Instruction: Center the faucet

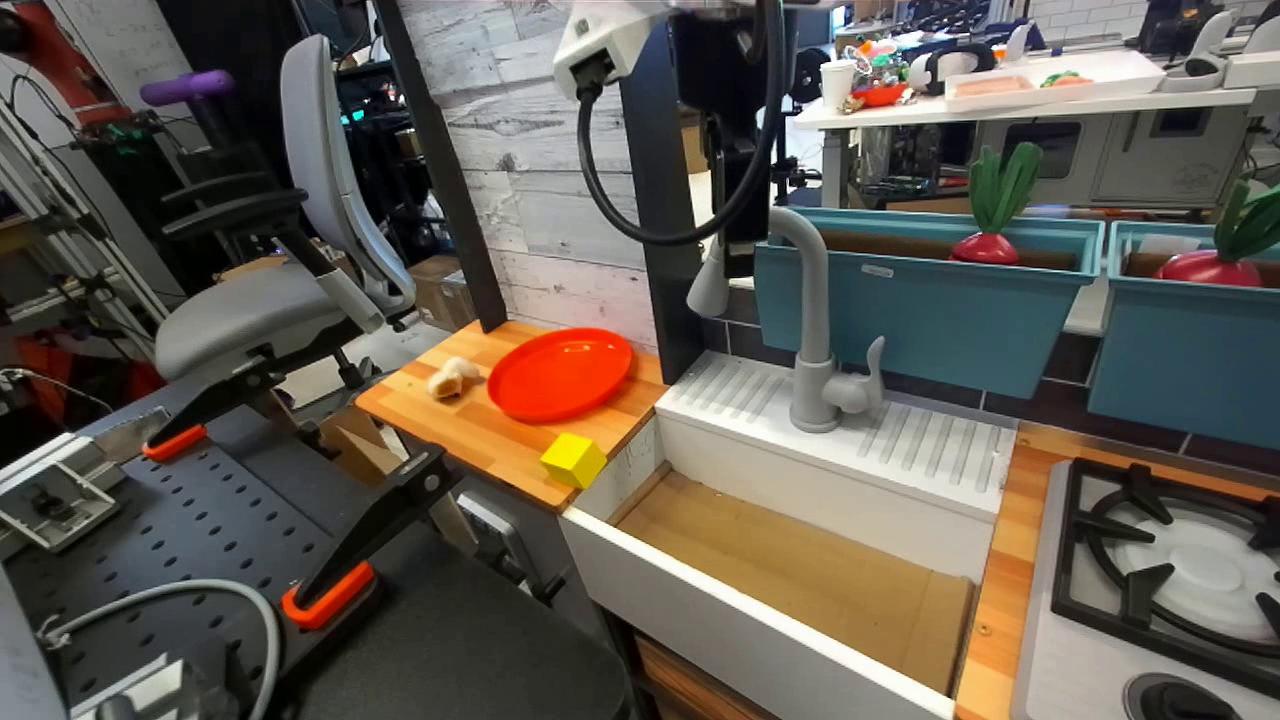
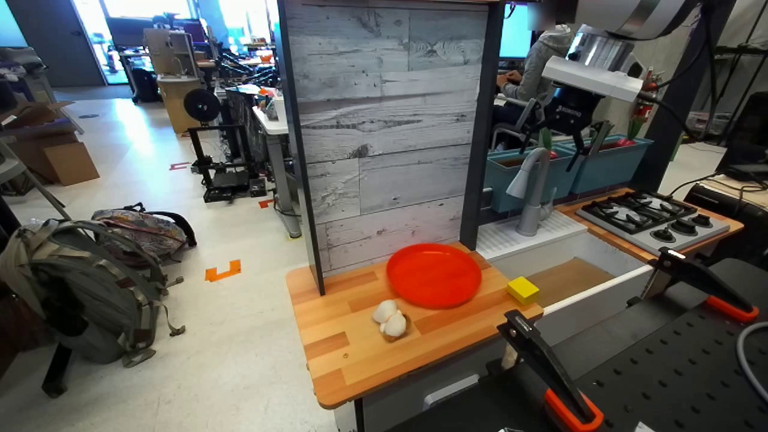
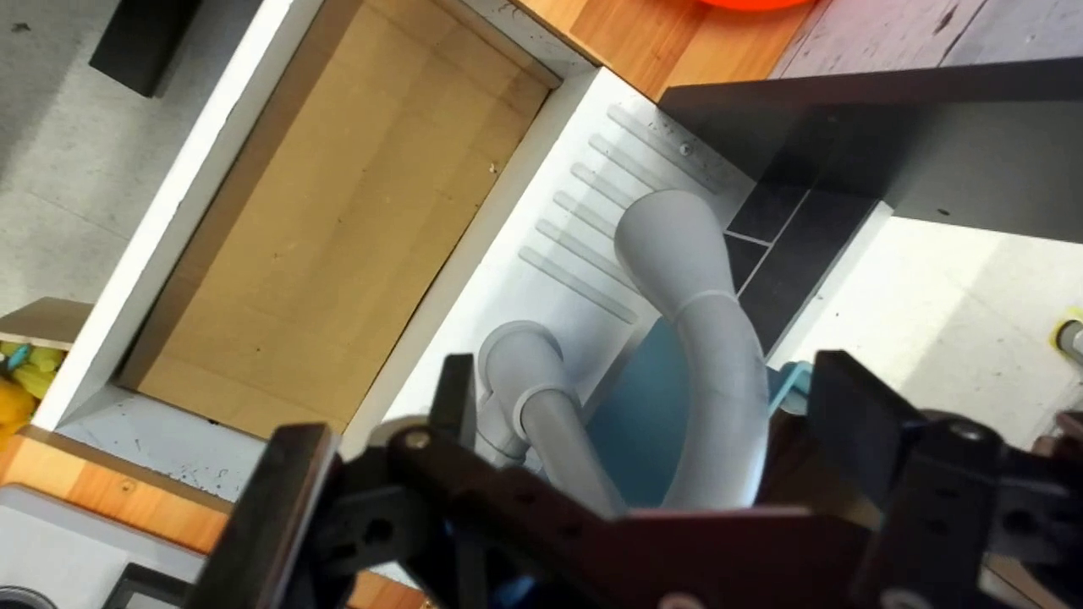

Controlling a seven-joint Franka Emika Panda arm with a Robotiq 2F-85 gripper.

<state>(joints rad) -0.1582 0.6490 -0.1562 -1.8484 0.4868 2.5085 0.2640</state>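
Red plate (image 2: 434,276) on counter (image 2: 342,360), yellow block (image 2: 523,290) at the corner by the sink (image 1: 820,490); likely just parked; faucet (image 2: 533,204) stands on the ribbed ledge (image 1: 945,445) behind the sink; spout (image 1: 708,288) is turned toward the plank panel (image 2: 390,120), tip over the ledge, not the sink, so reads off-centre; tool (image 3: 643,393) is spread wide, a finger (image 3: 850,414) either side of the neck (image 3: 732,406) in the wrist view, probably lined up to swing it; grips nothing; can't tell if it's touching.

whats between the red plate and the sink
A yellow block, on the wooden counter between the red plate and the sink, shown in an exterior view.
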